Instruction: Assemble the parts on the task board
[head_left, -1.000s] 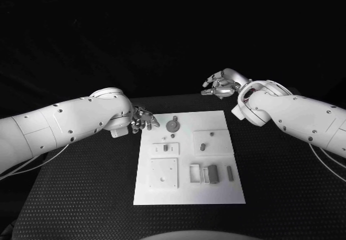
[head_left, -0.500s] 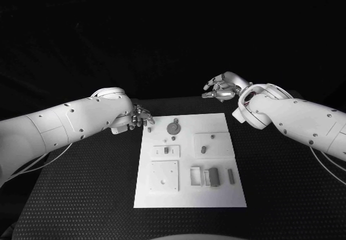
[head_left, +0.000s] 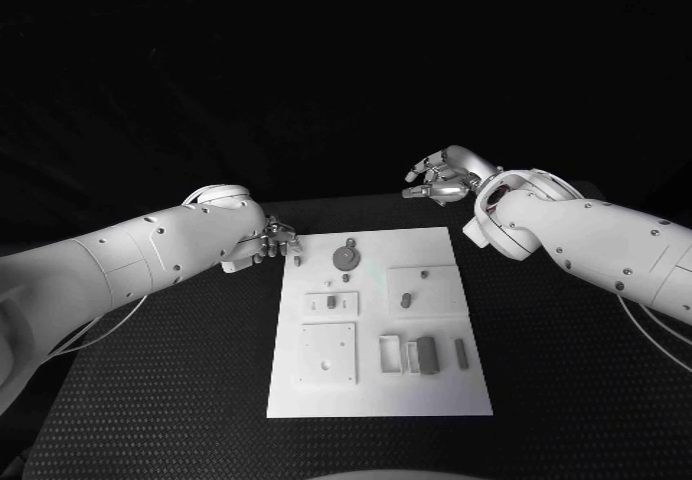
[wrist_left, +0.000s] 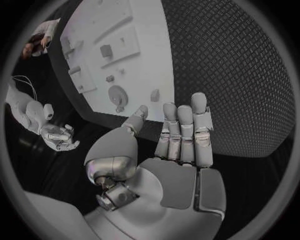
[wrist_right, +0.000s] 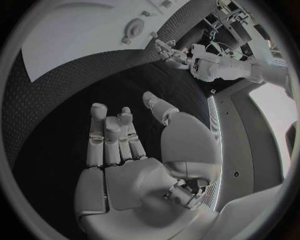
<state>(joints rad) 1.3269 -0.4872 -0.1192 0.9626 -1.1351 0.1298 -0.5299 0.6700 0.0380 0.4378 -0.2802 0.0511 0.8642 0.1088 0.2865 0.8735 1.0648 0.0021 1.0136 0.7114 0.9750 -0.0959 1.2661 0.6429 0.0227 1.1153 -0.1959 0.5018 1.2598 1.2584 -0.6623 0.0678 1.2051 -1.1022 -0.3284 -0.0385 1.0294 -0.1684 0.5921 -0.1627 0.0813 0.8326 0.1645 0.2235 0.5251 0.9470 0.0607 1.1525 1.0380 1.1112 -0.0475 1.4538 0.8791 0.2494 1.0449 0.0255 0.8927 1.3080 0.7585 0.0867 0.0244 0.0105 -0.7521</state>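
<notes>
We see the white task board (head_left: 378, 390) lying in the middle of the black table (head_left: 159, 400), with its small grey parts spread across it: a round disc (head_left: 346, 255) near the far edge, a small peg (head_left: 405, 296) in a raised square to its right, a square plate (head_left: 327, 350) on the near left, and a cluster of upright blocks (head_left: 423, 353) on the near right. We can make out no writing or labels on the board, though the parts are small. Our left hand (head_left: 274, 243) hovers just off the board's far left corner, fingers partly bent and close together, holding nothing. Our right hand (head_left: 441, 177) hangs beyond the far right corner, well clear of the board, fingers loosely spread and empty.
</notes>
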